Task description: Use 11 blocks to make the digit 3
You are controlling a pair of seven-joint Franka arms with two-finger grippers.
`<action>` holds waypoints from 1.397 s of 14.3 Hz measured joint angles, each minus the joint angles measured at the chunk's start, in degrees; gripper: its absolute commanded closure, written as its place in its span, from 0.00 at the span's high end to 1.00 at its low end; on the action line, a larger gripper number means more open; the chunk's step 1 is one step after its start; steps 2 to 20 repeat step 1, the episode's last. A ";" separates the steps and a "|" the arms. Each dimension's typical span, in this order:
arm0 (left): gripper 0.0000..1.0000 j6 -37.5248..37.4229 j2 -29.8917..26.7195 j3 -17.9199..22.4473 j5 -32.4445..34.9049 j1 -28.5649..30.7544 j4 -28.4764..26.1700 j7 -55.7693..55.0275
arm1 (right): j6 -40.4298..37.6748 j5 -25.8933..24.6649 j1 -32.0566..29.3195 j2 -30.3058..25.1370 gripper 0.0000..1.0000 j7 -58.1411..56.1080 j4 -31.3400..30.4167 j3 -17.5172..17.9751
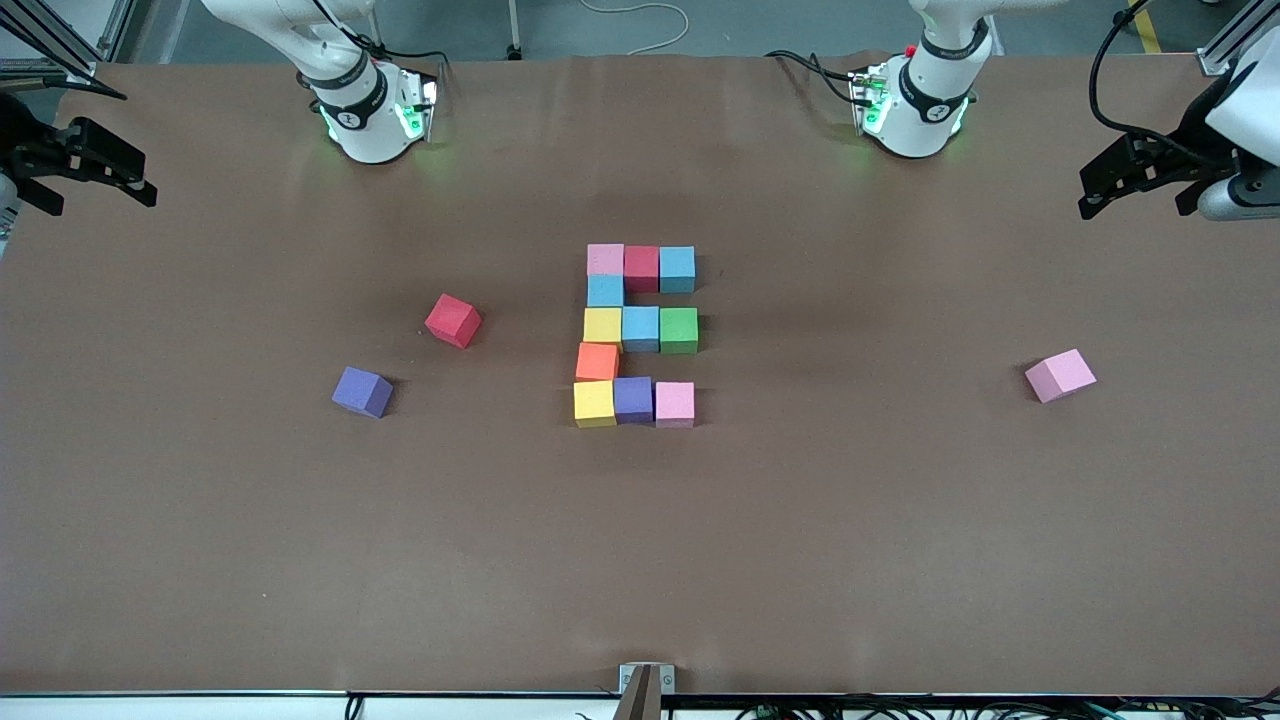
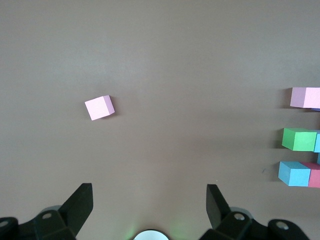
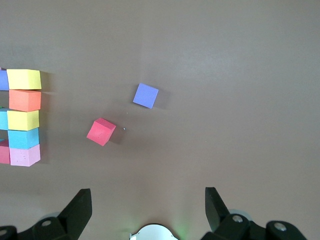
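The digit 3 [image 1: 636,336] stands complete at mid-bench, eleven blocks touching; both arms wait, left end effector [image 1: 1135,180] and right end effector [image 1: 85,165] released, empty, well apart at opposite bench ends.

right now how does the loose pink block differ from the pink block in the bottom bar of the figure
The loose pink block sits alone toward the left arm's end of the table; the bar's pink block touches a purple block. The loose one is turned at an angle; the bar's one is squared with its row. Both are the same colour and size.
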 measured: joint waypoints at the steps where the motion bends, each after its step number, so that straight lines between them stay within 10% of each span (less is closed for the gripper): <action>1: 1.00 0.00 -0.14 0.00 0.00 0.00 0.15 0.00 | -0.01 0.00 0.00 0.00 1.00 0.00 0.00 0.00; 20: 1.00 0.00 -0.14 0.00 0.00 0.00 0.15 0.00 | -0.01 0.00 0.00 0.00 1.00 0.00 0.00 0.00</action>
